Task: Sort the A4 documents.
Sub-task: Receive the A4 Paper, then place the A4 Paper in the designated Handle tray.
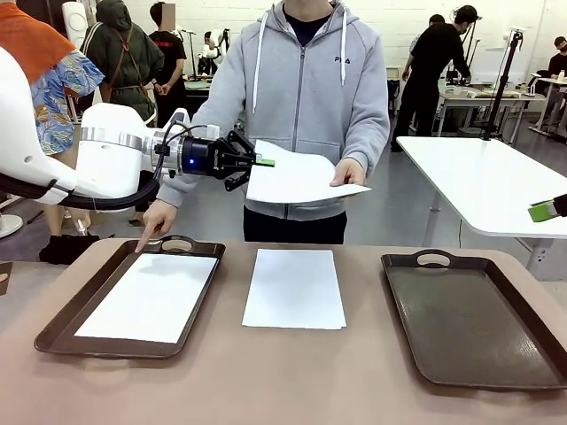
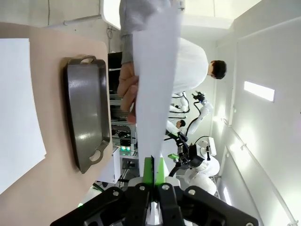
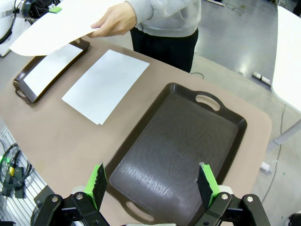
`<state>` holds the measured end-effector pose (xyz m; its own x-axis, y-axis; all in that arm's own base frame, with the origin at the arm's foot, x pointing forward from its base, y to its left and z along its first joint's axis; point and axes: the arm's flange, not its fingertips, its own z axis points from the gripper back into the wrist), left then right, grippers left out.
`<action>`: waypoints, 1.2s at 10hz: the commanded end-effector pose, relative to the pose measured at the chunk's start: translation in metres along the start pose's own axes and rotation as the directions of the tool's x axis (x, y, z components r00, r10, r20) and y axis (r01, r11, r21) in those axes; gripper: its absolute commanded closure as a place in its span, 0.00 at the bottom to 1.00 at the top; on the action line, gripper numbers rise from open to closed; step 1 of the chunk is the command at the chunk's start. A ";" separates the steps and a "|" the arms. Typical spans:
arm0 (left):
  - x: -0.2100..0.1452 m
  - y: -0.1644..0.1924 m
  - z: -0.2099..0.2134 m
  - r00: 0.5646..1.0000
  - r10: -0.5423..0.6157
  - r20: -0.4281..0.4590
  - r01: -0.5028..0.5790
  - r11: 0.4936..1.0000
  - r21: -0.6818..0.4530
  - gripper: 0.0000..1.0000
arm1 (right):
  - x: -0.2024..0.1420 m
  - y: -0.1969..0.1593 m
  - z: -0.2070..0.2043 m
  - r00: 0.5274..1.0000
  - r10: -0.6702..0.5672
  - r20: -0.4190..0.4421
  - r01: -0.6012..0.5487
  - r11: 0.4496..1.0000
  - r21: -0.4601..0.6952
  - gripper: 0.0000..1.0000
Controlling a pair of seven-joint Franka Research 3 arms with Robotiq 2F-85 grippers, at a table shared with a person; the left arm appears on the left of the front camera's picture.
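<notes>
A white A4 document (image 1: 297, 177) hangs in the air over the table's far edge. My left gripper (image 1: 262, 162) is shut on its left edge, while the person's hand (image 1: 350, 172) holds its right side. In the left wrist view the sheet (image 2: 155, 84) runs edge-on up from my shut left gripper (image 2: 154, 175). Another document (image 1: 151, 297) lies in the left brown tray (image 1: 62, 323), and a small stack of documents (image 1: 294, 288) rests on the table's middle. My right gripper (image 3: 151, 181) stands open above the empty right tray (image 3: 178, 150); one green pad (image 1: 542, 211) shows at the right edge.
The person's other hand (image 1: 155, 221) points a finger at the left tray's far rim. The right tray (image 1: 474, 319) holds nothing. A white table (image 1: 487, 181) stands behind at the right. Other people move in the background.
</notes>
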<state>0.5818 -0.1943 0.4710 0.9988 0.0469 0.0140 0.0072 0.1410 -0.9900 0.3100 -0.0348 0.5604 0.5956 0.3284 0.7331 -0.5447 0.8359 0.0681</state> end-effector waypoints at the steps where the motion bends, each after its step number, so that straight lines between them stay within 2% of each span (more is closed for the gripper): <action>1: 0.000 -0.003 0.006 1.000 -0.021 -0.013 0.022 0.998 0.061 1.00 | -0.001 0.000 -0.002 1.000 0.000 0.003 0.000 1.000 0.015 0.00; 5: -0.006 -0.014 0.011 0.998 -0.051 -0.024 0.051 0.999 0.000 1.00 | -0.001 0.000 -0.002 1.000 0.000 0.003 0.000 1.000 0.015 0.00; 6: -0.002 -0.002 0.004 0.999 -0.029 -0.022 0.031 0.998 0.050 1.00 | -0.001 0.000 -0.002 1.000 0.000 0.003 0.000 1.000 0.015 0.00; 12: -0.002 -0.002 0.004 0.999 -0.029 -0.022 0.031 0.998 0.050 1.00 | -0.001 0.000 -0.002 1.000 0.000 0.003 0.000 1.000 0.015 0.00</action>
<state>0.5785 -0.1898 0.4746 0.9991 0.0182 0.0374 0.0334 0.1861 -0.9820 0.3100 -0.0348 0.5604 0.5956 0.3284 0.7331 -0.5447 0.8359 0.0681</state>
